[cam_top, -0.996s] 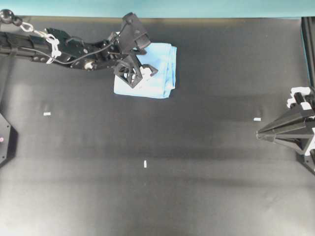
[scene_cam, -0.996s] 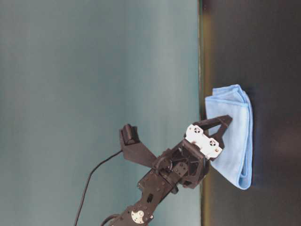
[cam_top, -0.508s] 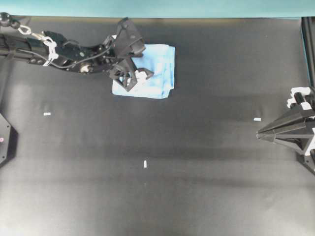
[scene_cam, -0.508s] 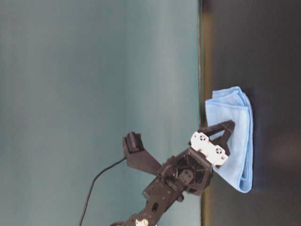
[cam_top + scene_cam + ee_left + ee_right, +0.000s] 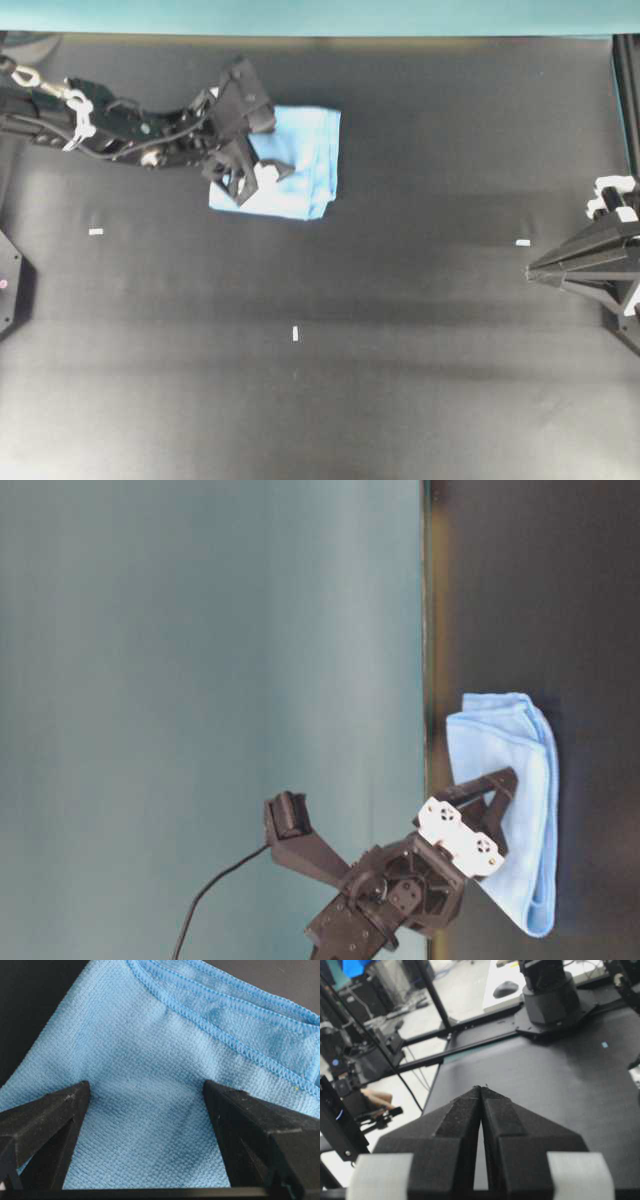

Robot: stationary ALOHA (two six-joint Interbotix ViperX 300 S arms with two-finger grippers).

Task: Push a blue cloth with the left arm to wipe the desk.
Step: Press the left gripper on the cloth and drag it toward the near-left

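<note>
The blue cloth [image 5: 305, 150] lies folded on the black desk [image 5: 400, 380] at the back left, also seen in the table-level view [image 5: 525, 740]. My left gripper [image 5: 252, 185] stands on the cloth's left part with its jaws open. In the left wrist view both fingertips [image 5: 82, 1091] press on the cloth [image 5: 150, 1035], about a third of the frame apart, with nothing pinched between them [image 5: 146, 1089]. My right gripper [image 5: 530, 270] is shut and empty at the desk's right edge, far from the cloth; its tips meet in the right wrist view [image 5: 481, 1088].
Small white marks lie on the desk at the left [image 5: 95, 231], in the middle [image 5: 295, 333] and at the right [image 5: 522, 242]. A teal wall [image 5: 320, 15] runs along the back edge. A black frame post [image 5: 625, 90] stands at the far right.
My left gripper has moved left and a little toward the front, and the blue cloth has slid with it. The right gripper has stayed put.
</note>
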